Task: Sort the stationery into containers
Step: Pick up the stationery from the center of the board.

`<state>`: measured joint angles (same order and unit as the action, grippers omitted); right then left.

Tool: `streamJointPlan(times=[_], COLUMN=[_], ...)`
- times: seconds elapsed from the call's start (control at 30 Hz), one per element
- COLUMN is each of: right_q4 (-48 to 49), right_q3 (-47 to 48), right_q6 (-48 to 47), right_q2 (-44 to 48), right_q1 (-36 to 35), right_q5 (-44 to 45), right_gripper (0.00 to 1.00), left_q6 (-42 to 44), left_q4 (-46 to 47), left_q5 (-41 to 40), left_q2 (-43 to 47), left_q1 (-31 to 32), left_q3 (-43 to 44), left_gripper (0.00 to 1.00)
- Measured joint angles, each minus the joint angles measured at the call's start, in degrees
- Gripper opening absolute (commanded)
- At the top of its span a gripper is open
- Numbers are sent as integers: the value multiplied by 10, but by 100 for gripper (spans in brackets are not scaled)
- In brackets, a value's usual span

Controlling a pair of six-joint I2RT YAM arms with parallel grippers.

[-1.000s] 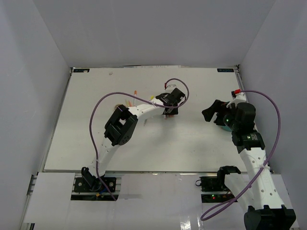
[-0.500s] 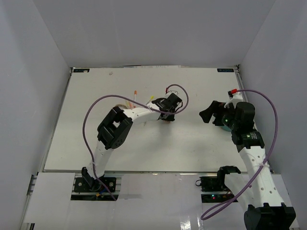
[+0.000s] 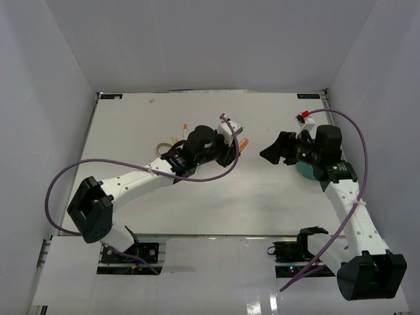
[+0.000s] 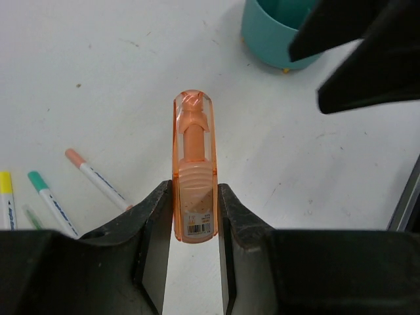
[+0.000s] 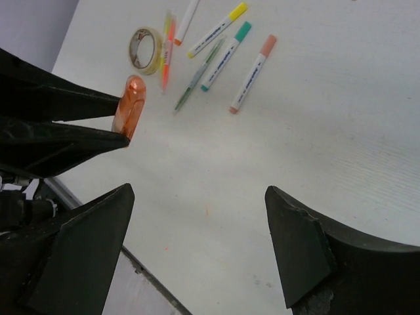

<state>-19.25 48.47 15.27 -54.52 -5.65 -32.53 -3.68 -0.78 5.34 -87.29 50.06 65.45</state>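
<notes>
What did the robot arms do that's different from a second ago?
The left arm dropped its elbow and stretched out low, its tool edging right toward the cup. It is shut on an orange highlighter; whether it already held it earlier is unclear. The right tool, open, shifted a little left. The cup and the pens stayed put.

Right gripper stands before the teal cup

From the left gripper [image 4: 194, 203], closed on the salmon highlighter [image 4: 194, 164], open table [image 3: 216, 197] runs toward the teal cup [image 4: 279, 36]. The right gripper [image 3: 270, 149], jaws wide apart, hangs across this lane just beside the cup. The pens [image 5: 223, 59] and the loop [image 5: 146, 49] lie behind, well apart from it
</notes>
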Motion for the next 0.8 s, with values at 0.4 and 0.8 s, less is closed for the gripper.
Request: streamJointPlan(times=[0.4,0.8], right_q4=[28,28], right_q3=[73,92], right_q6=[27,37], right_q2=[-90,-146], right_q1=[-84,-151], right_q5=[-52,-52], right_gripper=[81,51], left_q6=[130,152], left_q4=[88,130], left_q5=[103,108], left_q2=[65,107], left_q1=[0,0], left_q3=[-123,-139], left_gripper=[28,28])
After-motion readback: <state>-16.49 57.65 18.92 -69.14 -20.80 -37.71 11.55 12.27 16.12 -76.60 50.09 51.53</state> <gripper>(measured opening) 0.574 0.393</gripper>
